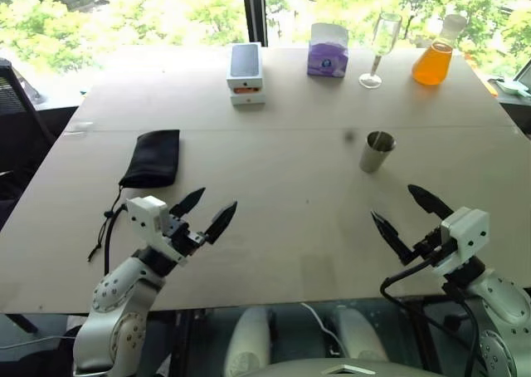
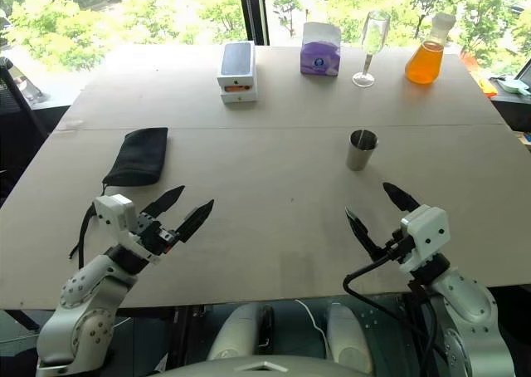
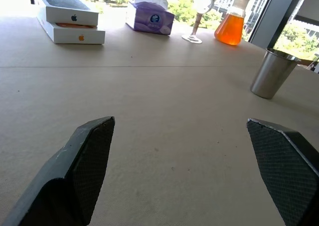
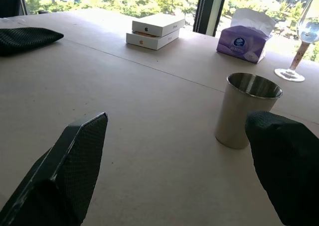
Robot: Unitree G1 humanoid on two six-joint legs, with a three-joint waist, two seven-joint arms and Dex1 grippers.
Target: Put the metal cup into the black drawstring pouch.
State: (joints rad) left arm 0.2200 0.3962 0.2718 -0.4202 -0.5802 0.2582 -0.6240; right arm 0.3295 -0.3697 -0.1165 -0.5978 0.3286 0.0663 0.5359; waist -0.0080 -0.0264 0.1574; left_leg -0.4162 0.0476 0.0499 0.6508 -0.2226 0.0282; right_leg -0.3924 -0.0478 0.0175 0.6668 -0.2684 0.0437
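Steel tapered cup [image 1: 377,151] — soft matte pouch [image 1: 152,158].

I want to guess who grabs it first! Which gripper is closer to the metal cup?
Right. The right gripper is open just short of the cup; the left gripper is open far across the table, by the pouch.

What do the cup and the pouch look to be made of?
The metal cup looks like brushed steel: silver-grey, with a soft sheen and a bright rim. The black drawstring pouch looks like soft matte fabric: it lies flat and limp, reflecting nothing, with a thin cord trailing from it.
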